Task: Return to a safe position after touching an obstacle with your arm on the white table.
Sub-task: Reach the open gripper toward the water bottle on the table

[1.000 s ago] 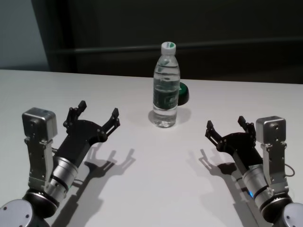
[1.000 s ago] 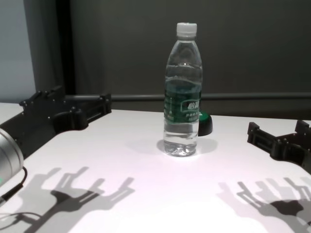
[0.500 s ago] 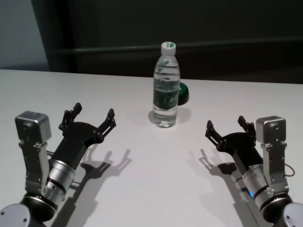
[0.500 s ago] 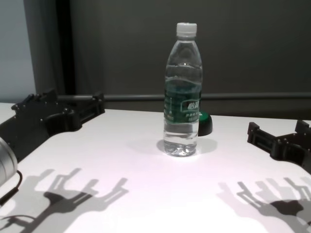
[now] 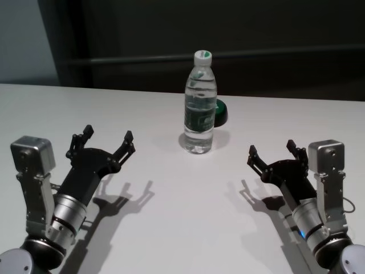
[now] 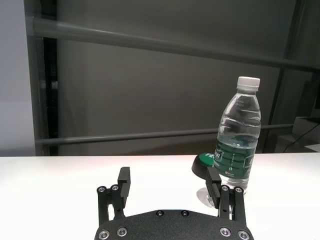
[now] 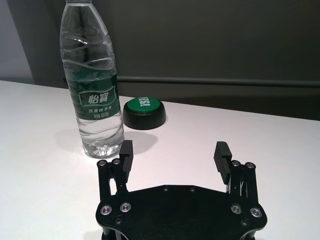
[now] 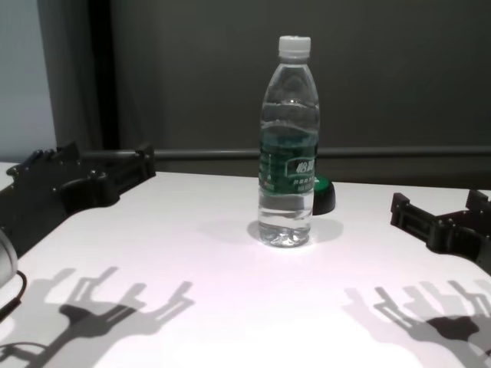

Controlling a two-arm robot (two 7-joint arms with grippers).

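Your obstacle, the water bottle, stands upright near the middle of the white bench, toward its far side, cap on and filled nearly to the shoulder. Judge it as moderately heavy for its narrow base, with thin, smooth plastic walls that will dent under a hard squeeze and slide under a glancing brush; a knock high up near the cap would tip it most easily. If you ever must take hold of it, the dark green label band at mid-height looks the safest place (stiffer there, and close to the centre of mass).

Just behind it, on its right, sits a small black dome with a green top, almost touching the bottle's base.

Your left claw hovers over the bench on the near left, well apart from the bottle, its fingers spread and holding nothing. Your right claw is parked on the near right, likewise spread and empty, also clear of the bottle.

With both arms off the bottle and it standing undisturbed, the retreat looks nearly complete.
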